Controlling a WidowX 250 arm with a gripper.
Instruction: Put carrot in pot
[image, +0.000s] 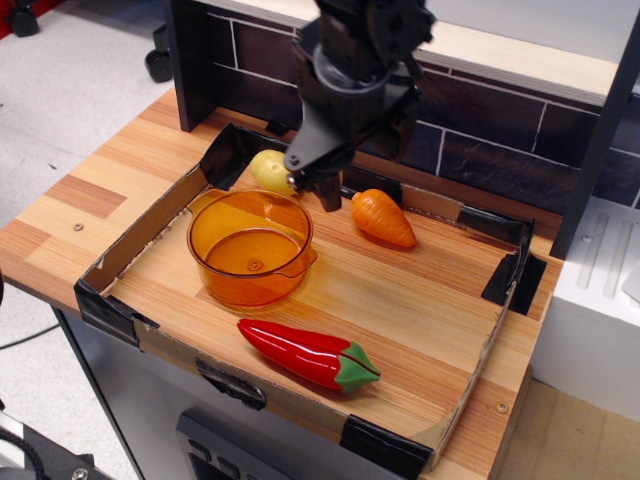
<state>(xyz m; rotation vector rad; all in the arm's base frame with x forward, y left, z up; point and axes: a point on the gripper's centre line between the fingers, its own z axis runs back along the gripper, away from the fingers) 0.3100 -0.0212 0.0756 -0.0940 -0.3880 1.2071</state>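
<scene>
The small orange carrot (383, 217) lies on its side on the wooden tray floor at the back, right of the pot. The amber translucent pot (236, 283) stands upright and empty at the left of the tray. My gripper (358, 178) hangs over the back of the tray, just behind the pot's far rim and left of the carrot's thick end. One dark finger (326, 190) points down between the potato and the carrot. The jaws look open and hold nothing.
A pale yellow potato (270, 170) sits behind the pot at the back wall. A glossy red pepper (305, 352) with a green stem lies at the tray's front. A low cardboard wall (120, 255) with black tape rings the tray. A dark brick backsplash (480, 150) stands behind.
</scene>
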